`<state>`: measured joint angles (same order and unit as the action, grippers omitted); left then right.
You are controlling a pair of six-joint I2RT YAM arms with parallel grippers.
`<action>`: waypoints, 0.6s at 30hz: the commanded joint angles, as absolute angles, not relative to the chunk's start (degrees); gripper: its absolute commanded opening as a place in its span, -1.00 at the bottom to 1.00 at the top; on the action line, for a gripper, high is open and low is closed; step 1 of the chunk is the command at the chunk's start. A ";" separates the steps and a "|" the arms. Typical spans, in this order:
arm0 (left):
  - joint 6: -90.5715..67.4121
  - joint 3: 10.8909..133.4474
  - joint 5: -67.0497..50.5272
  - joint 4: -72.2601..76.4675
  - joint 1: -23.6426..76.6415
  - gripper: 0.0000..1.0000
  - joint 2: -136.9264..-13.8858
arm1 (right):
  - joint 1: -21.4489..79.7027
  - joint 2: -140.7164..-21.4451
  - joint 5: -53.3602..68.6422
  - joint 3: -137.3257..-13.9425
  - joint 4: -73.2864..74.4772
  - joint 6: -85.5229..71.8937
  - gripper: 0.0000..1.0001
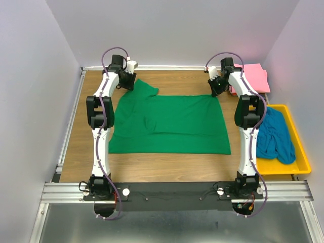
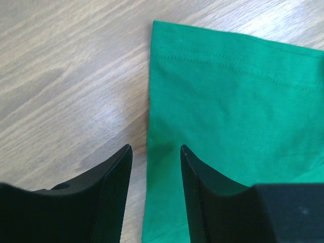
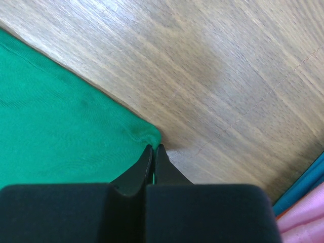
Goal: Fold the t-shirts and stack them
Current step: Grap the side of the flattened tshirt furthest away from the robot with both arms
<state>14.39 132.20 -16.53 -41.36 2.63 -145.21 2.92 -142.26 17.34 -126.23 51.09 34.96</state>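
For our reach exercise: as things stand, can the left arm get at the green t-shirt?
Probably yes: the left gripper, jaws apart, hangs over the edge of the green t-shirt, with nothing between.

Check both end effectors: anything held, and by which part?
Right end effector is shut on the green t-shirt, pinching its far right corner. Left end effector is open over the shirt's sleeve edge, holding nothing.

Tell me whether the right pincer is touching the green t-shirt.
Touching. In the right wrist view, the right pincer is shut, its tips meeting the puckered corner of the green t-shirt.
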 commanded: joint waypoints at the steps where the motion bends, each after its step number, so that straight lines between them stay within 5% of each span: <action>1: 15.38 133.07 -13.98 -43.77 2.55 0.00 -147.83 | 2.81 -144.14 16.17 -123.93 52.82 36.39 -0.99; 9: 16.17 132.10 -14.59 -44.38 2.64 -0.16 -149.33 | 2.90 -143.09 16.00 -123.40 52.82 36.47 -0.99; 18: 18.02 132.45 -17.32 -43.68 3.34 -0.86 -146.17 | 2.90 -141.16 16.70 -122.52 52.91 36.39 -0.99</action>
